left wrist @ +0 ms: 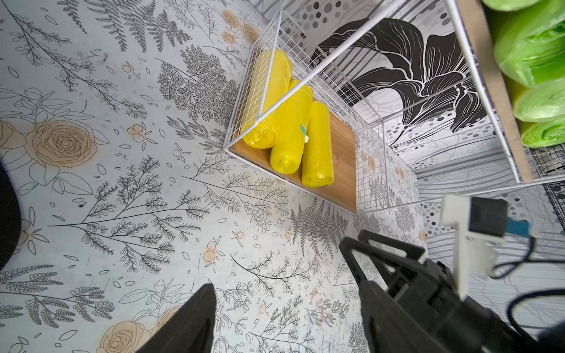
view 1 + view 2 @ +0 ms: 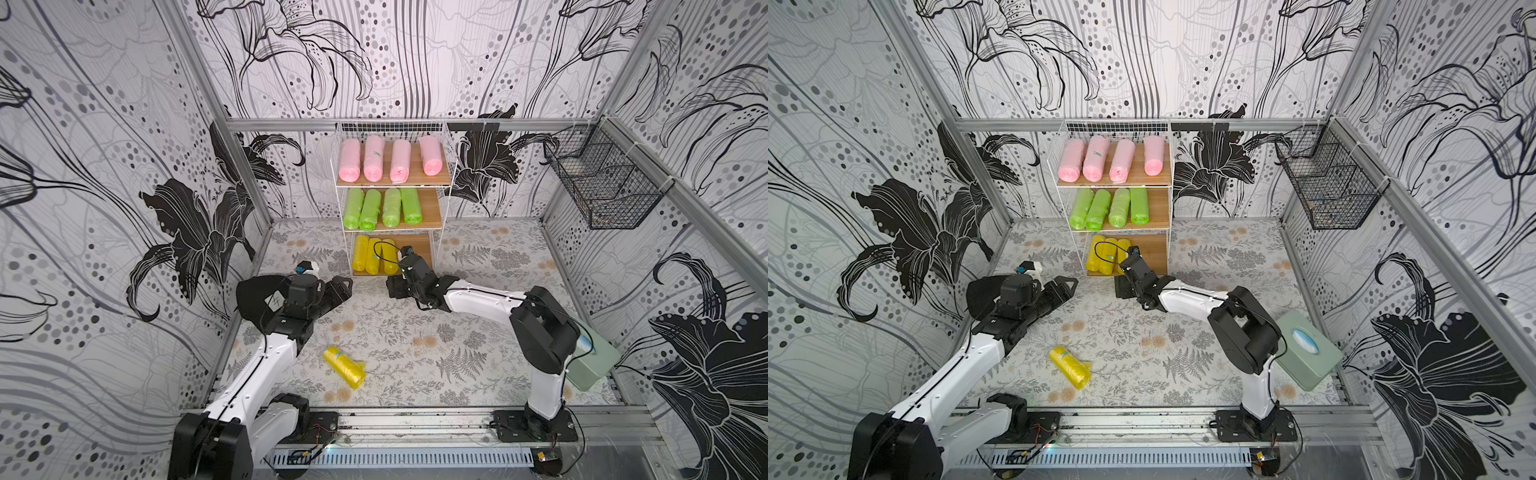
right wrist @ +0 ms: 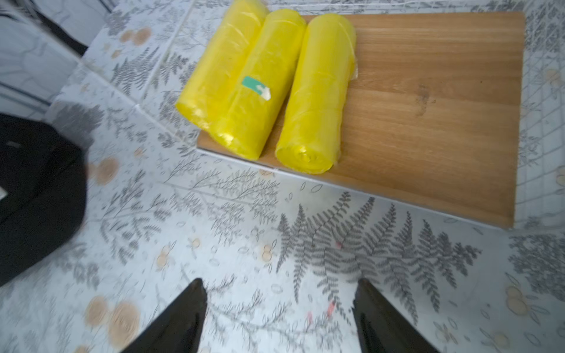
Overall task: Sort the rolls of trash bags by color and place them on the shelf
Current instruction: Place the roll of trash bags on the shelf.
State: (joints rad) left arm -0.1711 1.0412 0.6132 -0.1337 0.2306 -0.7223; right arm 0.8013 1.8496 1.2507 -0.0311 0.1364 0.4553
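Now left gripper and right gripper gape empty — we'd pinch the near yellow roll mid-length, likely soft, light.

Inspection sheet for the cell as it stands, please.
Surface: floral-print table, no spills seen.
Job's things: shelf holds four pink rolls top, four green rolls middle, three yellow rolls bottom; one loose yellow roll on the table.
Clutter: green tissue box by the right arm.
Hands: left hand open, empty; right hand open, empty, facing the bottom board.
Cables: black wrist cable loops before the yellow rolls.
Surroundings: black wire basket on the wall.
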